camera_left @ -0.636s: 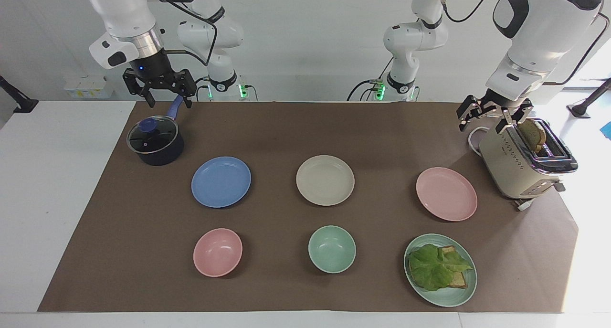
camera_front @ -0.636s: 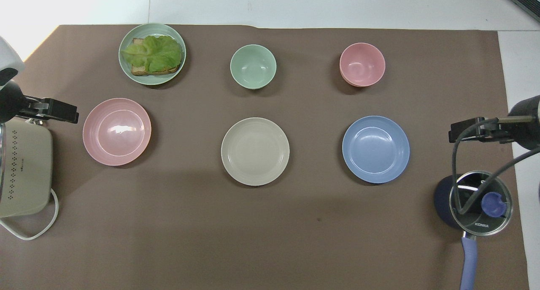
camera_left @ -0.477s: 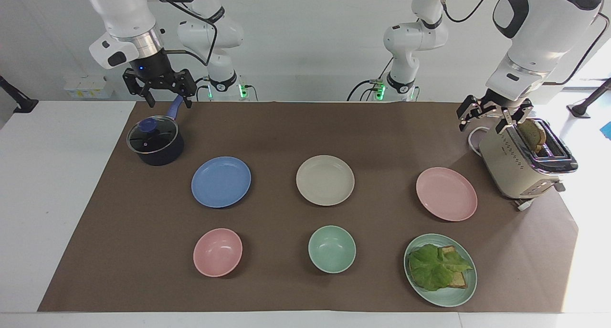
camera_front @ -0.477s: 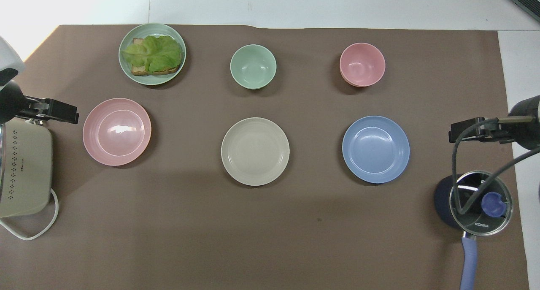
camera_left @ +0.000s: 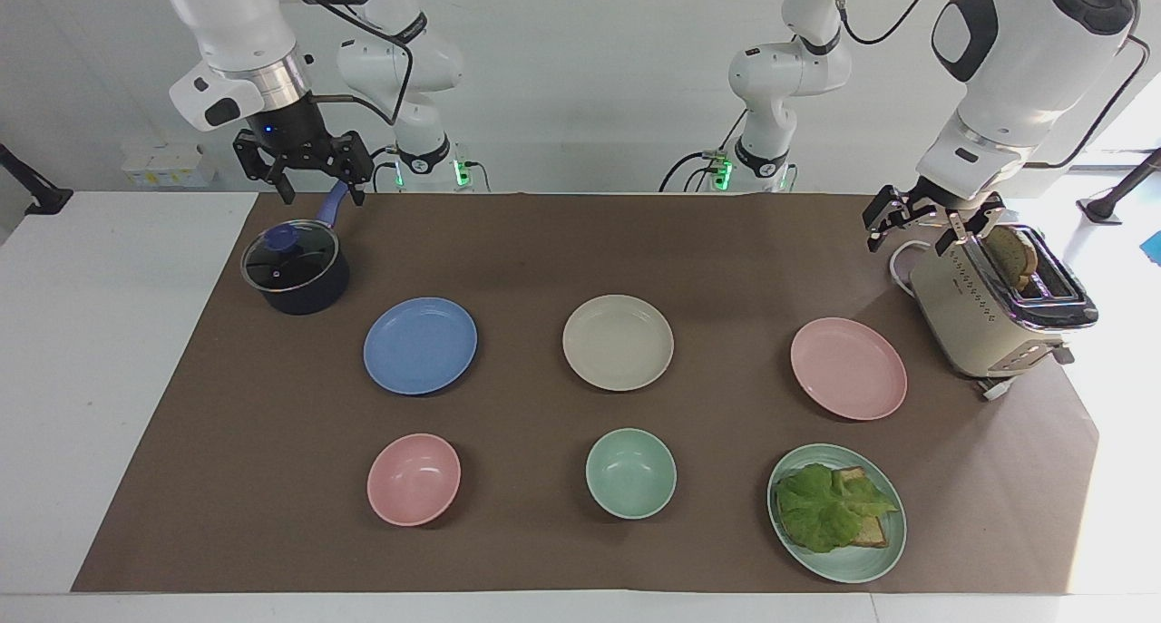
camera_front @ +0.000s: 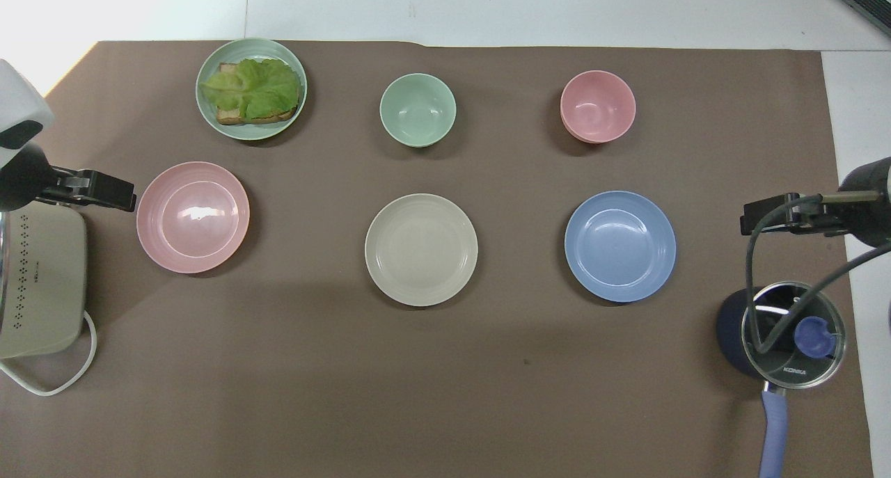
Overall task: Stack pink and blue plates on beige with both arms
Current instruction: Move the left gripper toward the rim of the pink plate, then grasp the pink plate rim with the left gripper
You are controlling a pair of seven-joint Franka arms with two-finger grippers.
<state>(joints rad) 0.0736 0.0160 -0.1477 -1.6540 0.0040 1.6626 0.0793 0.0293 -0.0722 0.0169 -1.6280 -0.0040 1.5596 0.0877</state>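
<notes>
Three plates sit in a row on the bench: beige plate (camera_left: 618, 342) in the middle, blue plate (camera_left: 420, 345) at its 9 o'clock, pink plate (camera_left: 848, 367) at 3 o'clock. Left end effector (camera_left: 923, 225) and right end effector (camera_left: 302, 171) hang open, holding nothing. Thin rims could slip when pinched.

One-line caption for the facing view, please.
Blue plate, beige plate and pink plate lie unstacked in a row; left gripper and right gripper hover open, empty.
</notes>
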